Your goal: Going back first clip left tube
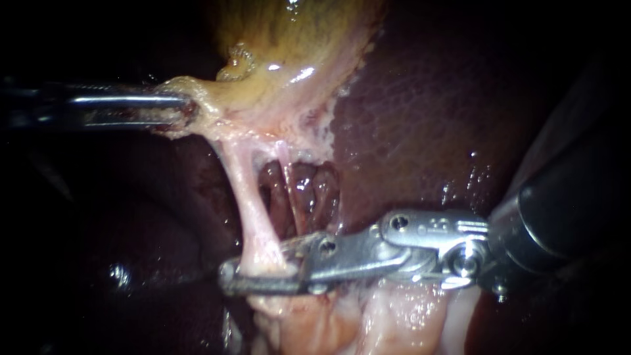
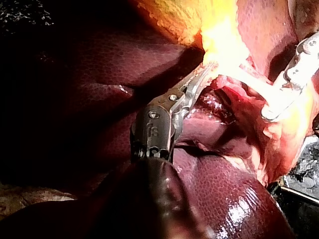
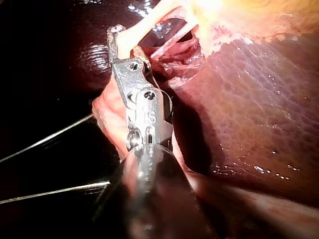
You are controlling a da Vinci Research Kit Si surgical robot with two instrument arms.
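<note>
Plainly, the nearest thing to the endoscope was the right instrument (image 1: 257,264), its dark shaft and bright wrist entering from the right and lying low across the field. Its jaws stood apart with a narrow gap between them, and the left tube (image 1: 246,190) ran down through that gap at its lower end. They straddled the tube and did not look clamped on it. No clip could be made out there. If one sat on the tube, the jaws hid it.

Above the jaws the left tube rose as a pale, taut strand towards the gallbladder (image 1: 289,39). Further back, the left instrument (image 1: 187,108) came in from the left with its jaws closed on the yellowish edge of the gallbladder, holding it out to the side and keeping the strand stretched. The dark liver (image 1: 427,118) lay behind and to the right.

As I judged it, the step in hand was backing the right instrument off the tube. The hooked tip of the lower jaw reached past the strand, so a straight pull along the shaft could snag it and drag or tear it. With the tube this taut, any sideways tug could also shift a clip on it. A slip of the left instrument's hold would slacken the strand onto the jaws.
</note>
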